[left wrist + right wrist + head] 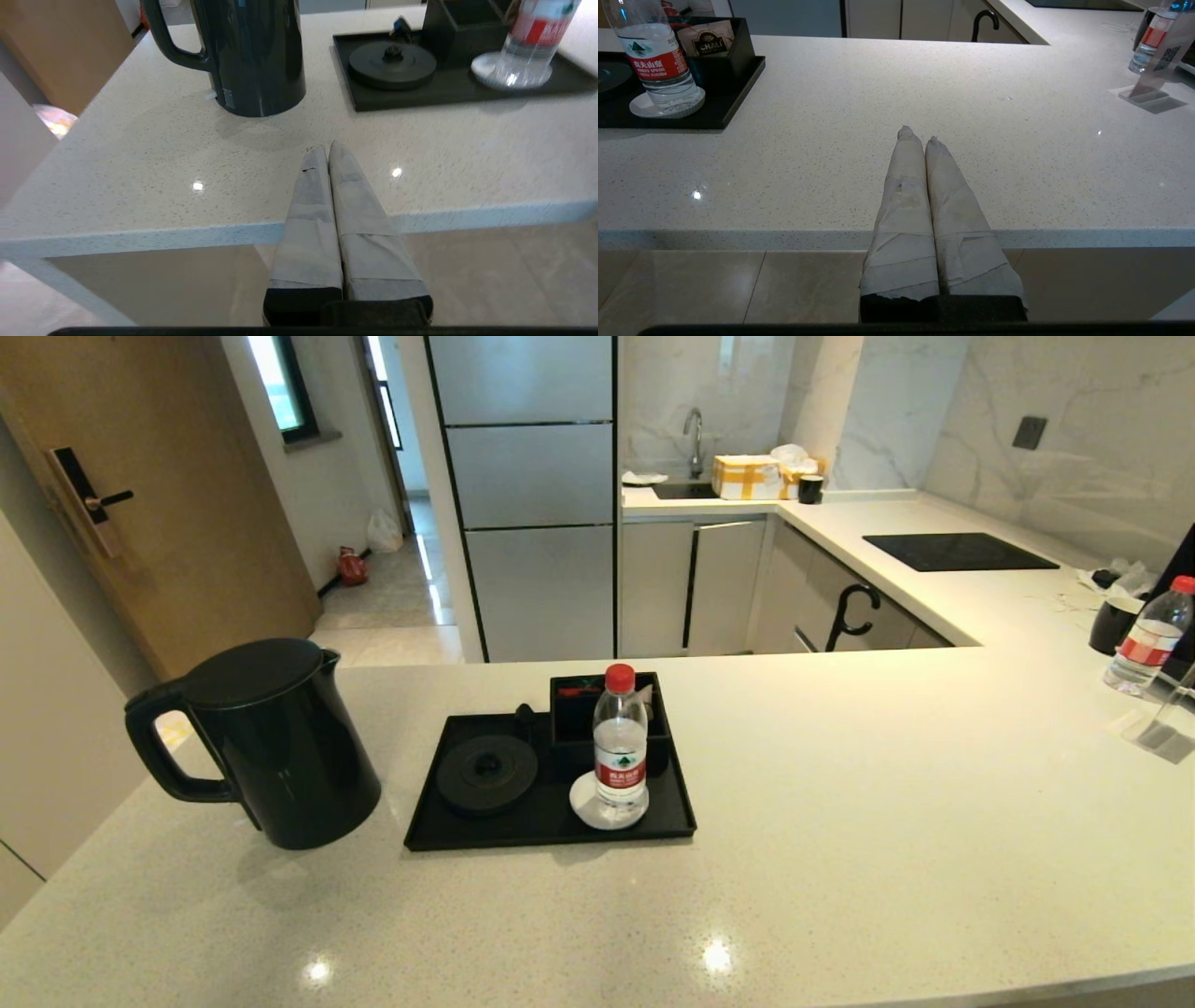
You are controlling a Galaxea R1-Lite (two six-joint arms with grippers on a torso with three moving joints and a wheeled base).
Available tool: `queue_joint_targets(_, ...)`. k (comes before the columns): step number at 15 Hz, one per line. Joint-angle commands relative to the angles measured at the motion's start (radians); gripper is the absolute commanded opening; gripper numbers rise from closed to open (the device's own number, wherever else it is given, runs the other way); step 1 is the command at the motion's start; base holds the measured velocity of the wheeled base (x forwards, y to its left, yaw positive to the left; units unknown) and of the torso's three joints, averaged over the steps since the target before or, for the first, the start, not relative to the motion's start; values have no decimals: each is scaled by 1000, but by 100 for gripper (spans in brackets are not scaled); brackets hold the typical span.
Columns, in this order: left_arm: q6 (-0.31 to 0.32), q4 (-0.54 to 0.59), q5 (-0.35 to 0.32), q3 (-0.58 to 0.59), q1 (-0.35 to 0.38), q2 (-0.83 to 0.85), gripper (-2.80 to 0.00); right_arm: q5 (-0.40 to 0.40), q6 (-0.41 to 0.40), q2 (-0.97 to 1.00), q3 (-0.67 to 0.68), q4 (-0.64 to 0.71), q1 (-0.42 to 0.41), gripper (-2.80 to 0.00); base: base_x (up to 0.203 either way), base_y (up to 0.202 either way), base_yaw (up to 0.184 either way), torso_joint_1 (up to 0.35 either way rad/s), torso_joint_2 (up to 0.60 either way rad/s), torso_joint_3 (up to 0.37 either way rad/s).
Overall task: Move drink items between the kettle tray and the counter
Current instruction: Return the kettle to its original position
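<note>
The black kettle stands on the off-white counter, just left of the black kettle tray. On the tray, the round kettle base is bare, and the red-capped water bottle stands upright on the white coaster in front of the divided box. My left gripper is shut and empty, low at the counter's near edge, short of the kettle. At the same near edge my right gripper is also shut and empty, right of the tray and bottle.
A second water bottle, a dark cup and a clear sign stand sit at the counter's far right. The black glass hob lies further back. A wide stretch of counter spreads between the tray and those items.
</note>
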Motion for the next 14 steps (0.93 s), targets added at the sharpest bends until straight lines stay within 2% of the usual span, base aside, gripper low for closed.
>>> queue_joint_targets(1,29,10,-2,-9,0,13,-280,0,-1,3,0,-1,0,-280,0,0,0,0,0,0)
queue_joint_targets(3,30,31,7,-90,0,77,-280,0,-1,3,0,-1,0,-280,0,0,0,0,0,0)
queue_joint_targets(5,-1,63,28,-254,1,206,-280,0,-1,3,0,-1,0,-280,0,0,0,0,0,0)
queue_joint_targets(7,-49,118,79,-418,3,363,-280,0,-1,3,0,-1,0,-280,0,0,0,0,0,0)
queue_joint_targets(9,-68,139,181,-528,11,600,-280,0,-1,3,-1,-1,0,-280,0,0,0,0,0,0)
queue_joint_targets(10,-72,107,236,-548,15,709,-280,0,-1,3,0,-1,0,-280,0,0,0,0,0,0)
queue_joint_targets(11,-75,27,292,-549,25,827,-280,0,-1,3,-1,-1,0,-280,0,0,0,0,0,0)
queue_joint_targets(14,-75,-307,407,-518,80,1128,-280,0,-1,3,0,-1,0,-280,0,0,0,0,0,0)
